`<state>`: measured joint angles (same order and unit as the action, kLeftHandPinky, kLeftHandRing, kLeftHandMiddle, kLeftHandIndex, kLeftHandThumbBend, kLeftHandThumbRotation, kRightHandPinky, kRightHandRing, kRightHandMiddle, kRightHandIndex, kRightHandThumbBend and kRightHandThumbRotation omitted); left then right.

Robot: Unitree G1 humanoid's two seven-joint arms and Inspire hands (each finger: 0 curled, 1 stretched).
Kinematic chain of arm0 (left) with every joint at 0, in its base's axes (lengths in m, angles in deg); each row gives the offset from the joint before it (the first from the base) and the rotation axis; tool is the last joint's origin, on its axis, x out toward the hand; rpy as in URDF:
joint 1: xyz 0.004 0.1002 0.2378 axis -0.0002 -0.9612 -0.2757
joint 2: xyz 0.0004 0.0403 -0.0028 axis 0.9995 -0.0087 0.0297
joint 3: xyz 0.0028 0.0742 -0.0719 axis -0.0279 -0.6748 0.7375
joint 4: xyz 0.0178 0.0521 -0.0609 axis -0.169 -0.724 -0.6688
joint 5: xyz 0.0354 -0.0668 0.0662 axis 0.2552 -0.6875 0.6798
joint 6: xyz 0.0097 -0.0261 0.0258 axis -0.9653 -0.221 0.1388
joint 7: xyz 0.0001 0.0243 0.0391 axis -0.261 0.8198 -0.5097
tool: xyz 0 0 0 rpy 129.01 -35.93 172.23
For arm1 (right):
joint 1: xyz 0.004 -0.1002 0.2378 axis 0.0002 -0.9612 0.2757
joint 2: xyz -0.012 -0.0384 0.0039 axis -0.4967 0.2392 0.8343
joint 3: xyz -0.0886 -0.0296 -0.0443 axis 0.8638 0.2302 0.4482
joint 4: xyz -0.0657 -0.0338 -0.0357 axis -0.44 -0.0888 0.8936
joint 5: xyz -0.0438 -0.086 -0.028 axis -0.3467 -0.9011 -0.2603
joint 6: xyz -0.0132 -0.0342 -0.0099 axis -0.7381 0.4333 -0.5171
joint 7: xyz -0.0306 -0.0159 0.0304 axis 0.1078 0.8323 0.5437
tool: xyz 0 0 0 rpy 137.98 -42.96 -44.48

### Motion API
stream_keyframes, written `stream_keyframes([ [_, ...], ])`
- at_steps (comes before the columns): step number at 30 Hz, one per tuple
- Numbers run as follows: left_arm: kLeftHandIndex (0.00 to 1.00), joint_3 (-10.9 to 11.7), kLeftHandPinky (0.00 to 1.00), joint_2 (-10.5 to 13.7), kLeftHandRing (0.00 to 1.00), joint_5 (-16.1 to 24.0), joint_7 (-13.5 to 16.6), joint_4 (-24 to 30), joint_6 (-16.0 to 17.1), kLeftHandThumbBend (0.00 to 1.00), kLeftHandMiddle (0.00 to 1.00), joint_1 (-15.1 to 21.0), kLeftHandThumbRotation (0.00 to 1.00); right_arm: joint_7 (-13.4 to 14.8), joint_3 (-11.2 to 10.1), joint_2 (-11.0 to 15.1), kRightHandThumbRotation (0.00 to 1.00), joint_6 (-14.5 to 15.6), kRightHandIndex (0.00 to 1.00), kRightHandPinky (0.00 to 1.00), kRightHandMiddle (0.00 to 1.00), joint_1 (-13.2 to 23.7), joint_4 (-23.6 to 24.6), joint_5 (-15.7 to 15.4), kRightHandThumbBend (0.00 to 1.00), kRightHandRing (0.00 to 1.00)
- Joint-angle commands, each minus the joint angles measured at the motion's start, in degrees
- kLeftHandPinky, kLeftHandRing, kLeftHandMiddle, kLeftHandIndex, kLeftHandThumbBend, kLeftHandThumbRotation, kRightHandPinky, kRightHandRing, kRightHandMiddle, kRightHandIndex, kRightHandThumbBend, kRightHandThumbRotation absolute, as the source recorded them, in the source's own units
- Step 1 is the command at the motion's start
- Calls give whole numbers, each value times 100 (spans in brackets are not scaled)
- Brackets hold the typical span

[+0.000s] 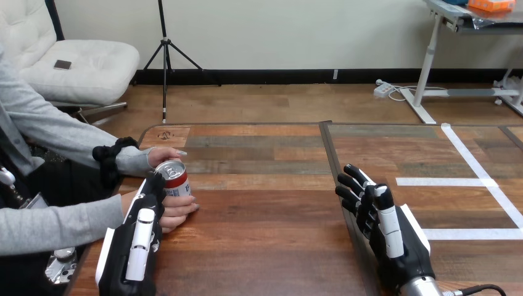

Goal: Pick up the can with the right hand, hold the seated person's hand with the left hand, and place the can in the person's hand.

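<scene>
A red and silver can (174, 179) stands upright at the table's left side, in the person's hands. One of the person's hands (164, 155) touches it from behind, and the person's nearer hand (180, 211) lies under and in front of it. My left hand (137, 237) lies on its side over the wrist of that nearer hand. Its fingers (155, 187) are nearly straight and reach up beside the can, so it is open. My right hand (390, 229) rests far off at the right, open with spread fingers and holding nothing.
The wooden table (265, 246) has a dark seam (333, 163) running front to back beside my right hand. White tape lines (475, 182) cross its right part. The person's grey sleeves (55, 225) come in from the left edge.
</scene>
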<state>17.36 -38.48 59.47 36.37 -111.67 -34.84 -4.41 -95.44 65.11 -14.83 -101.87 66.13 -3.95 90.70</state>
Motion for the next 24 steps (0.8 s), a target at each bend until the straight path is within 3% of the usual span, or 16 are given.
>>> stream_keyframes([
  [1,93,57,100,28,97,99,1,261,70,38,95,336,88,30,-83,-62,100,3,92,95,92,345,155,70,95,91],
  [12,93,118,100,50,97,309,82,181,149,44,94,368,90,-33,-72,-40,100,83,93,95,92,348,173,82,96,92],
  [24,93,139,100,48,96,389,128,188,168,45,94,364,92,-69,-80,-29,100,174,92,94,92,335,232,91,96,91],
])
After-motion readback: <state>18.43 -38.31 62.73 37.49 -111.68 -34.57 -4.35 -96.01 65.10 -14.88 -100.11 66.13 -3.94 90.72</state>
